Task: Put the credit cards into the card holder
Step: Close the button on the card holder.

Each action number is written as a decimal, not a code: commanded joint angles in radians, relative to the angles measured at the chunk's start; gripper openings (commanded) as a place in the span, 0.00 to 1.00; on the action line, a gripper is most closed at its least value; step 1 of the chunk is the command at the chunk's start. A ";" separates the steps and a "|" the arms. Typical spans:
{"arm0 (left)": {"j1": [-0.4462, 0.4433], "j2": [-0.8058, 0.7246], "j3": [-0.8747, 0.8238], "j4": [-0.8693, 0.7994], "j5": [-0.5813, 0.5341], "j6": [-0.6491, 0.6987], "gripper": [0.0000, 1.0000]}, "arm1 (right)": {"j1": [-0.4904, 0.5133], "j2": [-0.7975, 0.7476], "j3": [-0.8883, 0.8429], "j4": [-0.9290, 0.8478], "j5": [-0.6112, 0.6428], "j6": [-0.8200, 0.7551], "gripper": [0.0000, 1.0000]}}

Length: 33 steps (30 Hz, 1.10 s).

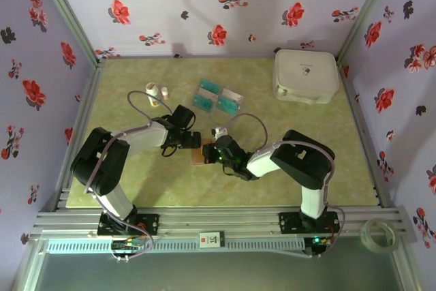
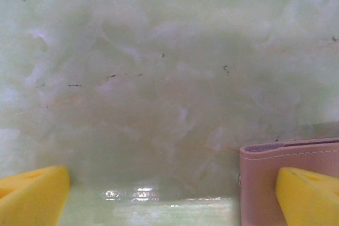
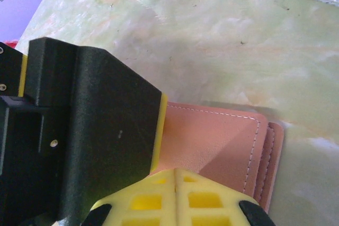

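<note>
- Progress: v. early. No card looks loaded yet; basically the whole job is left.
- Cards (image 1: 228, 104): lying flat in a loose cluster on the table (image 1: 204, 189), toward the far side, well apart from both grippers. I make out approx four teal ones in the top view. There may be more, but it's too small to be sure.
- Card holder (image 1: 198, 158): flat on the table nearer the arms, right between the two grippers. In the right wrist view the card holder (image 3: 217, 146) shows a stitched edge and layered flaps on one side, w/ no card edge poking out.
- Left gripper (image 1: 193, 142): jaws spread wide, low at table level. In its own wrist view the left gripper (image 2: 172, 179) has one yellow finger over a corner of the card holder (image 2: 262, 170) and the other out over bare table. Nothing pinched.
- Right gripper (image 1: 210, 153): fingers (image 3: 153, 205) pressed together over the near part of the holder, nothing visible btw them. Prob. pinning it down, but can't confirm contact.
- Done so far, as I judge it: both arms are at the holder, nothing more.
- Left to do: open or steady the holder, fetch each card, slide it in, repeat for the lot.
- Not part of the job: small white bottles (image 1: 153, 93) and a big white case (image 1: 306, 76) at the far side.
</note>
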 commanded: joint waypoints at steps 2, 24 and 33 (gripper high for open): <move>0.024 0.039 -0.026 -0.046 -0.042 -0.022 1.00 | 0.043 0.068 -0.078 -0.299 -0.023 -0.018 0.00; 0.145 -0.064 0.093 -0.136 0.031 0.096 1.00 | 0.042 -0.154 0.202 -0.679 -0.025 -0.109 0.41; 0.147 -0.259 0.012 -0.055 0.055 0.119 1.00 | -0.038 -0.309 0.197 -0.750 -0.048 -0.120 0.60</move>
